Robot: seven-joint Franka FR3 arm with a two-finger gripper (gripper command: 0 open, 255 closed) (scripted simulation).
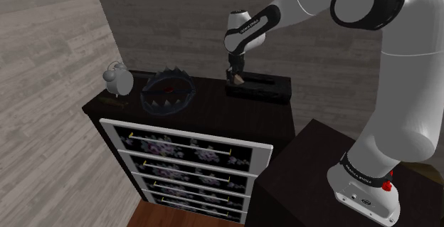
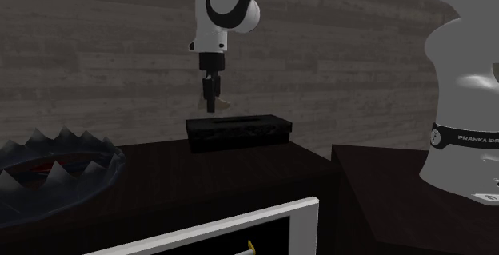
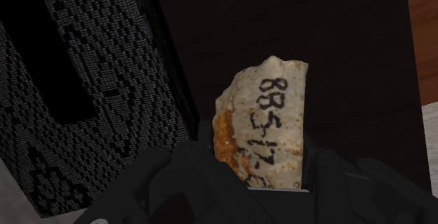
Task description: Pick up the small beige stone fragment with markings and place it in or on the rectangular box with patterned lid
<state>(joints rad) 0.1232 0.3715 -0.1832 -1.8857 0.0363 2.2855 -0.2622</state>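
- Clamping the stone fragment [image 3: 263,110] by its lower end, the tool [image 2: 209,105] has both black fingers [image 3: 172,187] pressed against it, closed only as far as the stone's thickness allows.
- The fragment is beige with a rusty-orange edge and black handwritten figures. Its free end juts past the fingertips, clear of every surface.
- Just below the tool lies the rectangular box [image 2: 238,130]. It is black, and its lid is woven with a fine grey pattern and cut by a long dark slot [image 3: 56,68].
- The fragment hangs above one end of the box without touching it. Whether it is straight over the lid or just off its edge I cannot tell.
- The box rests on the dark top of a dresser [image 1: 228,119], whose white-framed drawers carry a floral print.
- Farther from the tool along that top sits a dark bowl [image 1: 168,92] with a spiked rim.
- Farthest from the tool, beyond the bowl, stands a pale grey alarm clock [image 1: 117,78].
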